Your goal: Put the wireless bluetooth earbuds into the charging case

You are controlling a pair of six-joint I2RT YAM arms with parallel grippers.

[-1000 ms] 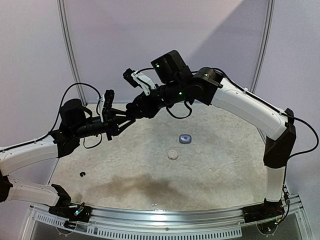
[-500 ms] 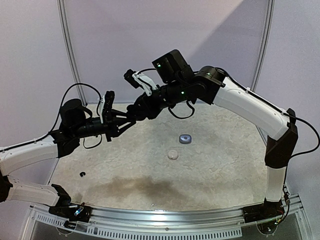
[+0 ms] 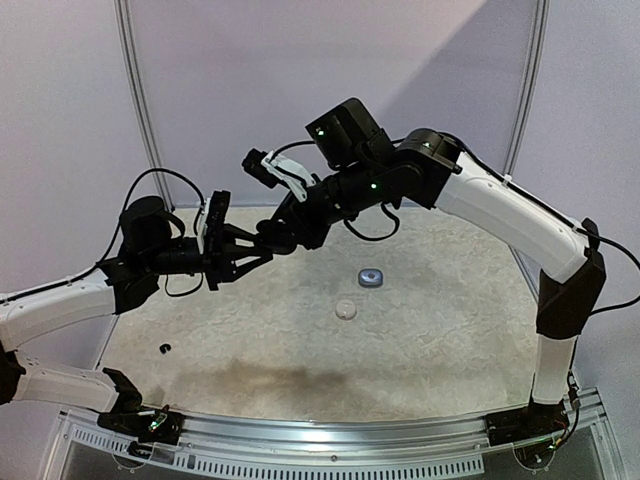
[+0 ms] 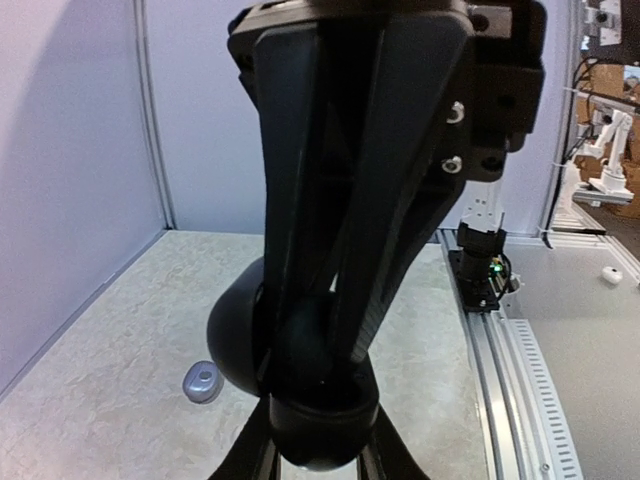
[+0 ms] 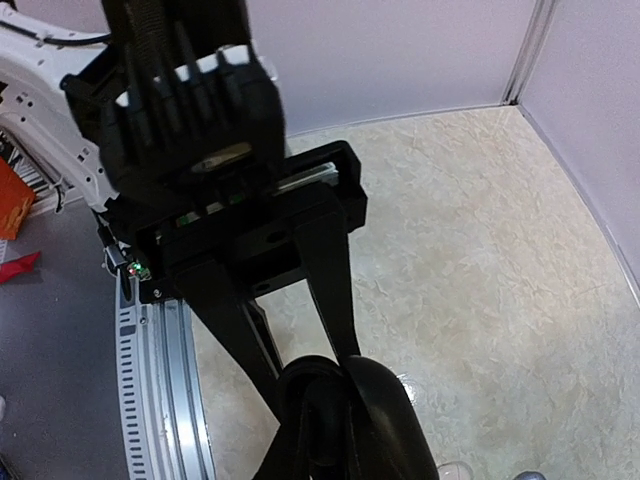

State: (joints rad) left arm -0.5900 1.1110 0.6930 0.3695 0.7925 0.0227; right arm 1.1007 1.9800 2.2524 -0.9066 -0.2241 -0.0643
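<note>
My left gripper (image 3: 258, 252) is shut on an open black charging case (image 4: 318, 420), held in mid-air above the table's back left. Its lid (image 4: 232, 340) stands open to one side. My right gripper (image 3: 270, 238) reaches down from the right with its fingers (image 4: 400, 200) close together and their tips inside the case's opening. The tips are hidden and no bud shows between them. In the right wrist view the case (image 5: 330, 395) and its lid (image 5: 395, 410) sit between the left gripper's fingers. A tiny black earbud (image 3: 164, 348) lies on the table at the near left.
A silvery-grey case (image 3: 371, 277) lies mid-table and also shows in the left wrist view (image 4: 203, 382). A small whitish case (image 3: 345, 309) lies just in front of it. The metal rail (image 3: 320, 440) runs along the near edge. Purple walls close the back and sides.
The right arm has shifted slightly towards the near edge. The left gripper with the case has shifted slightly towards the near edge.
</note>
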